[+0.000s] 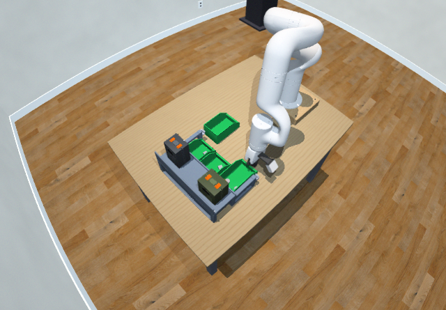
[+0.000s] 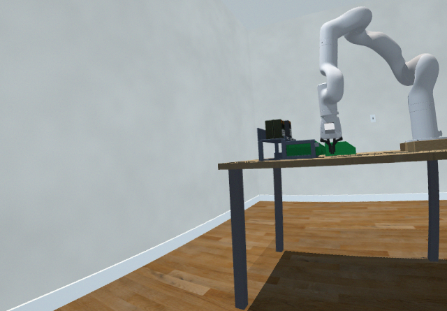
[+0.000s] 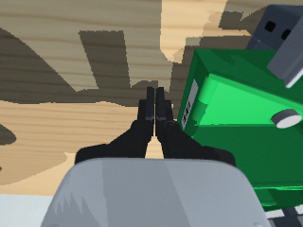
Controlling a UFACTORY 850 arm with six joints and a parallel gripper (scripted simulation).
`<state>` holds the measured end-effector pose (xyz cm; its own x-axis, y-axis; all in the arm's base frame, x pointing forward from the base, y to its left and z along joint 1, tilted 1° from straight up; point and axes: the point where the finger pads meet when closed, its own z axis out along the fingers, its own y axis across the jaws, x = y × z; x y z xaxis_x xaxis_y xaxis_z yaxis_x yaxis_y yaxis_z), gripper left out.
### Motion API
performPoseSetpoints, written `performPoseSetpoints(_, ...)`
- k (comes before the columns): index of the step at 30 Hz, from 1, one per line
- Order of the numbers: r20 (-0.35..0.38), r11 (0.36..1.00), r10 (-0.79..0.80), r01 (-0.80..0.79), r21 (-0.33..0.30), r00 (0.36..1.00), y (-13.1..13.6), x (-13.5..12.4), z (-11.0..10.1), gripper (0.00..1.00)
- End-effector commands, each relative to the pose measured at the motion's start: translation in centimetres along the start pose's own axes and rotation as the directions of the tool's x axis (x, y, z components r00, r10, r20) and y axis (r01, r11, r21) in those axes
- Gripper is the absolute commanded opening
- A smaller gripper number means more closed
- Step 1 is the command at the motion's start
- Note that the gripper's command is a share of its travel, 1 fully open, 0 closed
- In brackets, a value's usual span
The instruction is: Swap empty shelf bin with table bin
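Observation:
My gripper (image 1: pixel 253 163) (image 2: pixel 332 152) (image 3: pixel 154 97) is shut with nothing between its fingers. It points down, low over the table, just in front of the right-hand shelf bin. This green bin (image 1: pixel 240 174) (image 3: pixel 246 151) holds pale round parts (image 3: pixel 286 118). It stands farther forward than its neighbours; whether it is quite level I cannot tell. In the wrist view its labelled front wall is close beside the fingertips, with a narrow gap showing. Its rear end is partly hidden. An empty green bin (image 1: pixel 221 128) (image 2: pixel 344 149) stands upright on the table (image 1: pixel 151 127), in front of the shelf's left end.
Two more green bins, left (image 1: pixel 198 150) and middle (image 1: pixel 214 163), sit in the grey shelf (image 1: pixel 192 171). A black case (image 1: pixel 177 152) and an olive case (image 1: pixel 213 187) stand on its upper board. The shelf's side rail (image 1: pixel 245 186) runs beside the right-hand bin.

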<state>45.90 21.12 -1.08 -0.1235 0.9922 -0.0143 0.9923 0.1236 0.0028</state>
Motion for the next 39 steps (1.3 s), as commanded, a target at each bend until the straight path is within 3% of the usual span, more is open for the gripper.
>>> performPoseSetpoints(1, -0.001, 1.000, 0.000, 0.000, -0.002, 1.000, 0.1, 0.0, -0.1, 0.00)
performPoseSetpoints(24, -0.001, 1.000, 0.000, 0.000, -0.002, 1.000, 0.2, 0.0, -0.1, 0.00)
performPoseSetpoints(39, -0.001, 1.000, 0.000, 0.000, -0.002, 1.000, 1.8, 0.0, -0.1, 0.00)
